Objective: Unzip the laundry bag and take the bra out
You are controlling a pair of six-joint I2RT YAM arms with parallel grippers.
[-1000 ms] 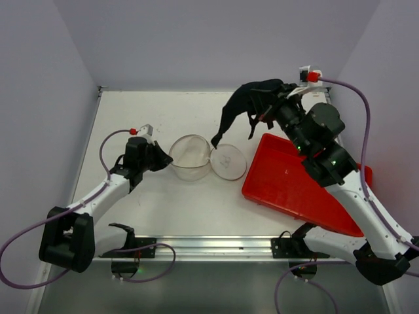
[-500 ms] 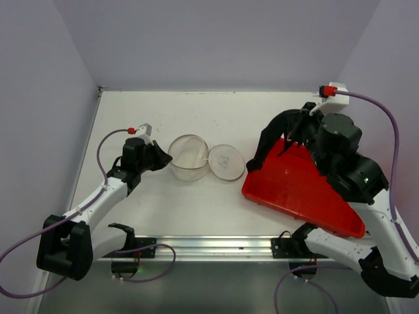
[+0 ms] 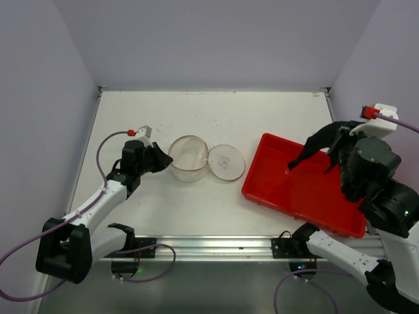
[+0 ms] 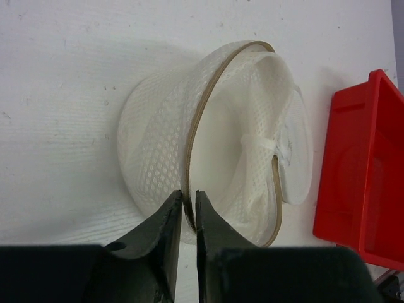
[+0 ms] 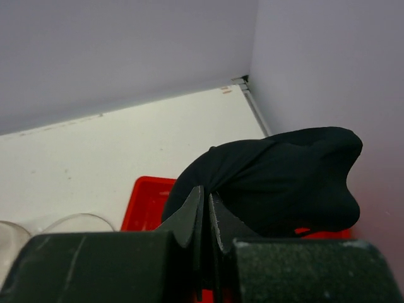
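**Laundry bag [image 3: 191, 159] lying open on the desk [image 3: 163, 118]; bra [image 3: 319, 144] pinched over the red tray [image 3: 281, 190]**

1. Left jaws. In the left wrist view I see the two fingers [image 4: 167, 221] standing almost together, with only a narrow slit between them. The tan rim of the laundry bag's nearer half runs into that slit at the tips. I cannot tell whether the jaws press on the rim or merely straddle it.

2. Right jaws. In the right wrist view I see these pressed together on a fold of the black bra. The fabric bulges out to the right of the tips and is carried clear of the desk.

3. Laundry bag. It lies unzipped on the desk, left of centre, between the left jaws and the red tray. Its two white mesh halves sit side by side, joined where they meet. The left half stands up as a bowl, tipped slightly. The right half lies flat as a disc, near the tray's left corner and apart from it.

4. Bra. In the top view it hangs from the right jaws over the far right part of the red tray. One strap end trails down and to the left. I cannot tell whether that end touches the tray floor.

5. Red tray. It sits at an angle on the right side of the desk.
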